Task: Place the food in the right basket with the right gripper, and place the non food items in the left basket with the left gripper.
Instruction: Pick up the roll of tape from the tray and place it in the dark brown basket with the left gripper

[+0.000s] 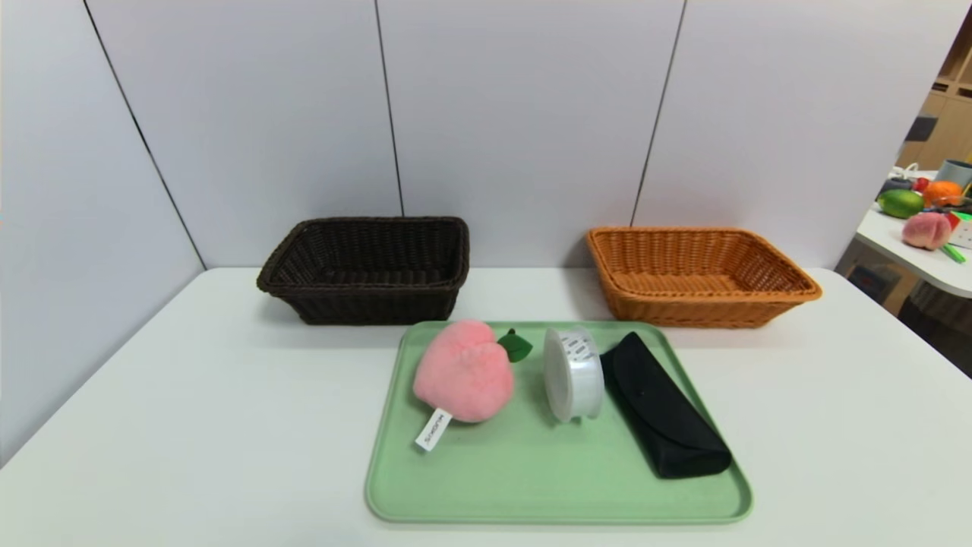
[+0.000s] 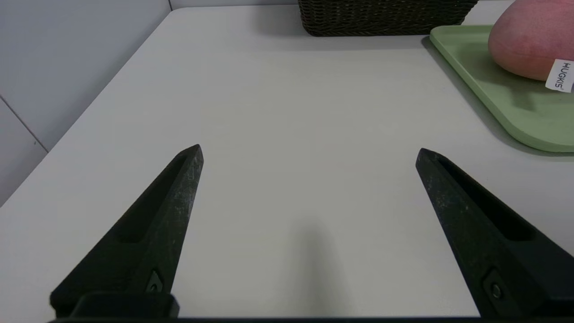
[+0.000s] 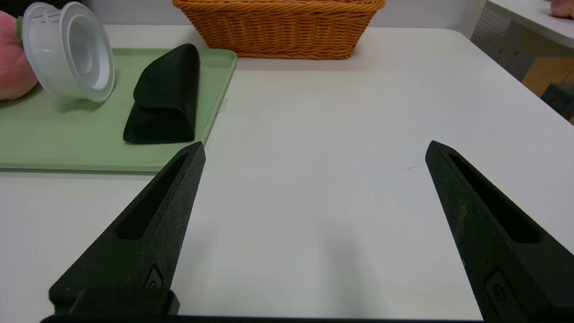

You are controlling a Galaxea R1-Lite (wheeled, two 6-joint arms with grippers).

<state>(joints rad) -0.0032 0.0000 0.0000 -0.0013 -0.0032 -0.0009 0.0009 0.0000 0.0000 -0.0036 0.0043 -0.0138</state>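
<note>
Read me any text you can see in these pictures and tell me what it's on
"HUGKIS" on the white tag sewn to the plush peach.
Spool: a label with dark print, too small to read.
Black case, tray and both baskets: no text visible.

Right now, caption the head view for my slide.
Plush peach, clear spool and black case wait on green tray before two baskets.

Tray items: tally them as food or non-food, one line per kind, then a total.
Food: 1, the plush peach.
Non-food: 2, the clear spool and the black case.
Total: 3, all on the green tray.
</note>
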